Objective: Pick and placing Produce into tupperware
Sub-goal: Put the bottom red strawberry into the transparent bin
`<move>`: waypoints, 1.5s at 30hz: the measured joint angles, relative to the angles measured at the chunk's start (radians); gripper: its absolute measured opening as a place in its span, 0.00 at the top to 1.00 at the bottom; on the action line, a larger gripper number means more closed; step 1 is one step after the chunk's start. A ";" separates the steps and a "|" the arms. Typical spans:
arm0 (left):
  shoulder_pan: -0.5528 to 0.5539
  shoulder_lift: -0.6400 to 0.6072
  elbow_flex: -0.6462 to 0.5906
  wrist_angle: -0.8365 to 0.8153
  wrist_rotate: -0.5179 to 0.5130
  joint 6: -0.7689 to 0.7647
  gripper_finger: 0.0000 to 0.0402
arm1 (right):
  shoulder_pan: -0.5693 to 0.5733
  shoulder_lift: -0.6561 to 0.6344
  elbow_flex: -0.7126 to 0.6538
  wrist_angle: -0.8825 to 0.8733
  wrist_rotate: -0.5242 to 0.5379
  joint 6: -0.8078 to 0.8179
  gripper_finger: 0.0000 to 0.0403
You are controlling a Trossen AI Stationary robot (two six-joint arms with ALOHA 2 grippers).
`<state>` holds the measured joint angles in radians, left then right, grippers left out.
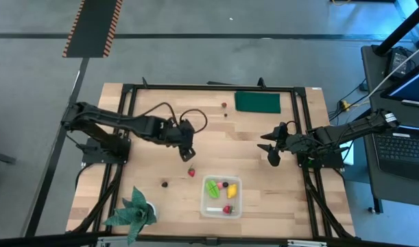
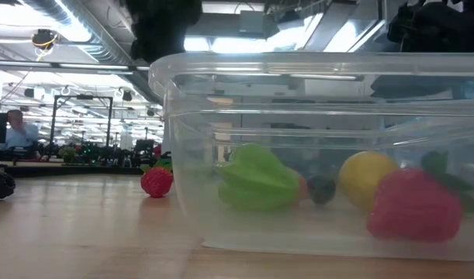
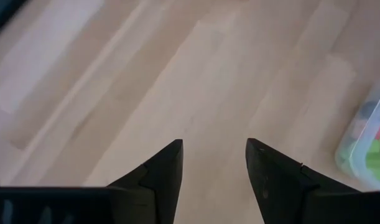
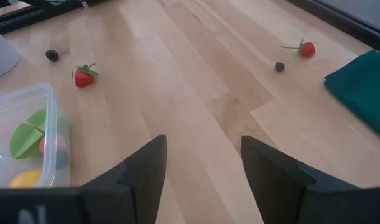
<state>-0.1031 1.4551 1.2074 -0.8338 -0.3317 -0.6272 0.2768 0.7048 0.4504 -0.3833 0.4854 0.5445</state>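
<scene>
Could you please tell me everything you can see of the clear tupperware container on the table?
The tupperware is a clear, colourless rounded-square plastic tub with a thick rim, lidless and upright on the wooden table near its front edge. It holds a light green piece, a yellow one, a red berry and a small dark one. Nothing else touches it.

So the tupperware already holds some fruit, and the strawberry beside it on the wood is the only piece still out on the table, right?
Not the only one. The tupperware does hold fruit and the strawberry lies beside it, but the high view also shows a dark berry nearby, and a red berry with a second dark one next to the green pad. Four pieces are out.
</scene>
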 joint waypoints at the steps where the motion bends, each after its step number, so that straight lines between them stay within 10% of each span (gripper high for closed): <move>1: -0.005 0.000 -0.021 0.009 0.001 -0.008 0.58 | 0.000 0.000 0.000 0.003 0.000 -0.001 0.48; 13: -0.118 0.019 -0.150 0.061 0.023 -0.123 0.57 | 0.000 0.000 0.000 0.006 0.000 -0.002 0.48; 45: -0.170 0.019 -0.150 0.072 0.068 -0.124 0.11 | 0.000 0.000 0.000 0.006 0.000 0.001 0.48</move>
<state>-0.2733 1.4746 1.0573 -0.7614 -0.2638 -0.7511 0.2769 0.7048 0.4503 -0.3775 0.4855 0.5452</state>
